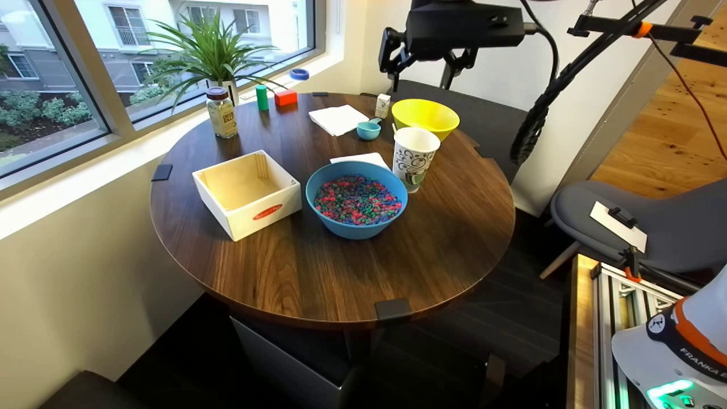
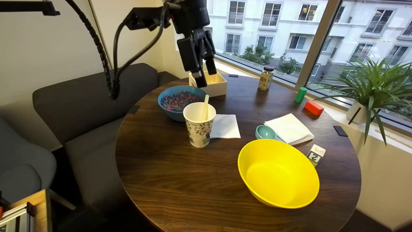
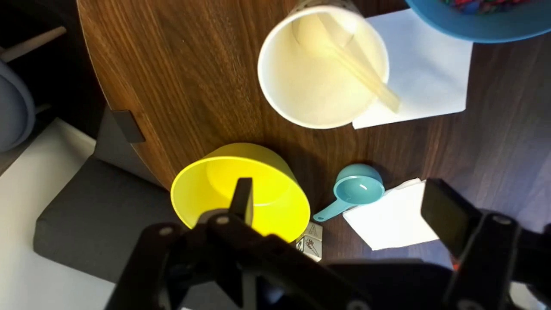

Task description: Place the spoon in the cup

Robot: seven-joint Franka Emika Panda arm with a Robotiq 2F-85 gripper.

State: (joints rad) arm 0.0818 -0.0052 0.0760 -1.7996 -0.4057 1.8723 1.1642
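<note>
- Wrist view: my black mechanical pincer (image 3: 344,204) hangs above the round dark-wood worktop (image 3: 193,86), spread wide apart and gripping nothing.
- The pale cream spoon (image 3: 355,69) is inside the white paper cup with dark swirls (image 3: 292,90), bowl end down, handle leaning over the rim and jutting past it. I judge the task done, so my main danger is undoing it.
- That handle worries me most: if I sink or swing low towards the cup, I could hook it and lever the whole thing over.
- Paper is probably light enough to slide or dent under a small bump; the spoon might then tumble onto the white paper napkin (image 3: 443,73) just beside, or the cup might knock the wide blue bowl of coloured bits (image 3: 495,30) near it.
- Dropping straight down, I would risk striking the glossy yellow round bowl (image 3: 258,151), which shows partly behind one side of my pincer.
- My slack black cable (image 1: 529,136), looping low in both exterior views, could drag across the cup if I sweep carelessly; rising straight up first seems safest to me.
</note>
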